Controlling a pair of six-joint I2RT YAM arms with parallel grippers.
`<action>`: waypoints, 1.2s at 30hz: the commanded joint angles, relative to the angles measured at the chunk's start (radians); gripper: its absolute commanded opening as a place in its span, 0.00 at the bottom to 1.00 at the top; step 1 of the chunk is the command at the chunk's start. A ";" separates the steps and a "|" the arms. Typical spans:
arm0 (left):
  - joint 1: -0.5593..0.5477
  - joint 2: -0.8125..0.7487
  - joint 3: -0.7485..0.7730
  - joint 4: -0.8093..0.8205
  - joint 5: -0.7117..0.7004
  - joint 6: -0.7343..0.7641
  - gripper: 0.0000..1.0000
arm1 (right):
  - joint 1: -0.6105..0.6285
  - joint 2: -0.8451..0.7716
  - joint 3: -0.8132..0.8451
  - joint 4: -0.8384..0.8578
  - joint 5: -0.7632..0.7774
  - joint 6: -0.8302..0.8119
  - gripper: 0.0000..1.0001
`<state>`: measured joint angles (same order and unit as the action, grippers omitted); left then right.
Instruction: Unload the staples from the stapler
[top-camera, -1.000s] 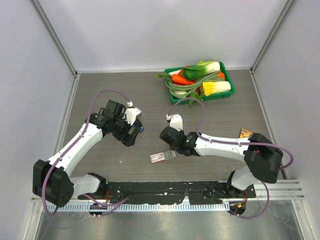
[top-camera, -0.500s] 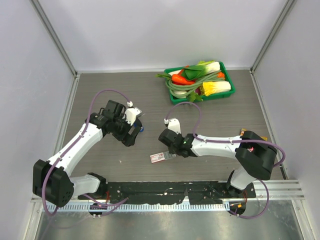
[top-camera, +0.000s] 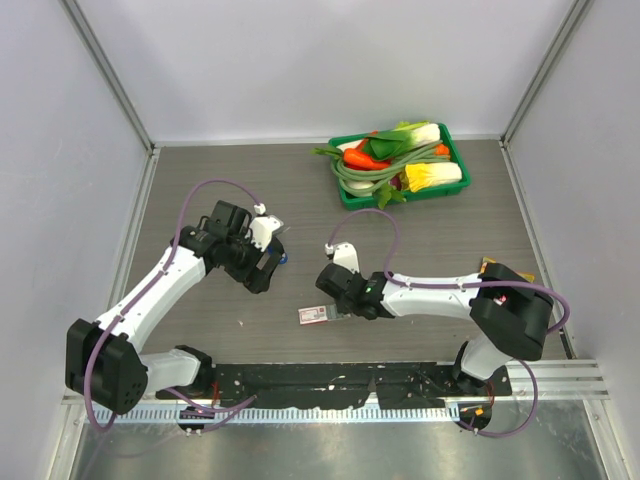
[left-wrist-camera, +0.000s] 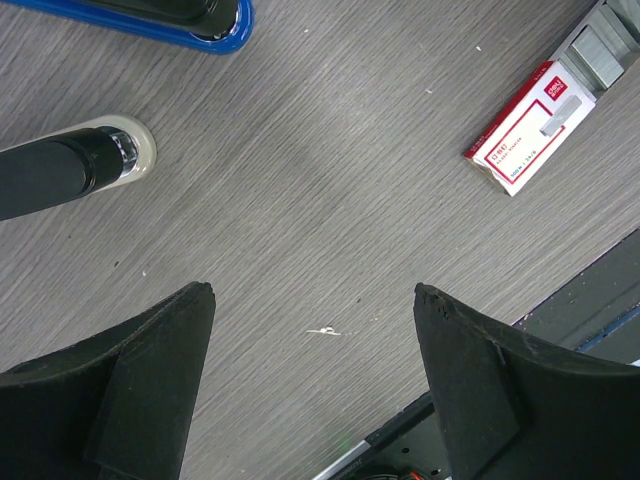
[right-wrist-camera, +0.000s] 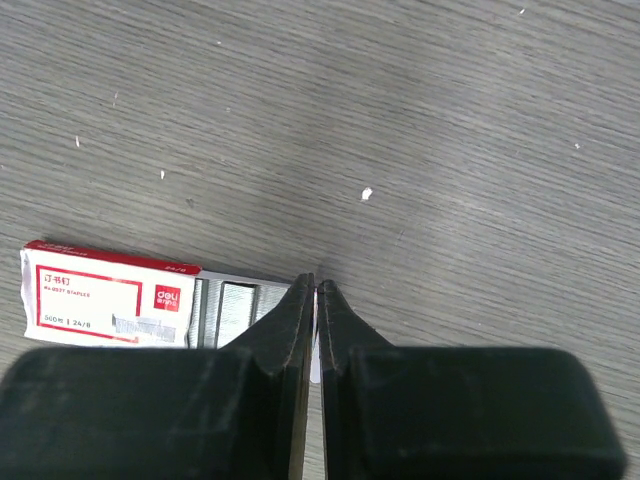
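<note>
The blue stapler (top-camera: 281, 257) lies by my left gripper (top-camera: 265, 266); the left wrist view shows its blue base (left-wrist-camera: 150, 18) and its black arm with a silver tip (left-wrist-camera: 60, 172), swung apart. My left gripper (left-wrist-camera: 312, 300) is open and empty above bare table. My right gripper (right-wrist-camera: 317, 285) is shut on the end wall of a staple box's tray, seen edge-on between the jaws. It is down at the table, at the tray end of the white-and-red staple box (right-wrist-camera: 105, 300), whose pulled-out tray (right-wrist-camera: 238, 305) holds staple strips. The box also shows in the top view (top-camera: 314, 315) and the left wrist view (left-wrist-camera: 525, 128).
A green basket (top-camera: 457, 150) of toy vegetables stands at the back right. A small yellow-orange item (top-camera: 491, 266) lies near the right arm's elbow. A black mounting rail (top-camera: 330, 380) runs along the near table edge.
My right gripper has moved a little left and nearer, down onto the end of the box's tray. The left arm and the stapler have not moved.
</note>
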<state>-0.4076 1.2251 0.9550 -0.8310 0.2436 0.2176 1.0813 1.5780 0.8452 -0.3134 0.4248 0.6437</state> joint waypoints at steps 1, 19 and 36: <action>-0.003 -0.021 -0.001 0.007 -0.001 0.009 0.85 | 0.008 -0.009 0.008 -0.010 0.022 -0.009 0.11; -0.004 0.002 0.013 0.013 0.029 0.008 0.85 | -0.015 -0.078 0.005 -0.024 0.045 -0.004 0.19; -0.252 0.059 -0.024 0.012 0.071 0.091 0.81 | -0.133 -0.288 -0.212 0.106 -0.250 0.117 0.22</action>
<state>-0.5831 1.2472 0.9192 -0.8227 0.3138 0.2691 0.9634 1.3430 0.6708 -0.2955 0.2901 0.7067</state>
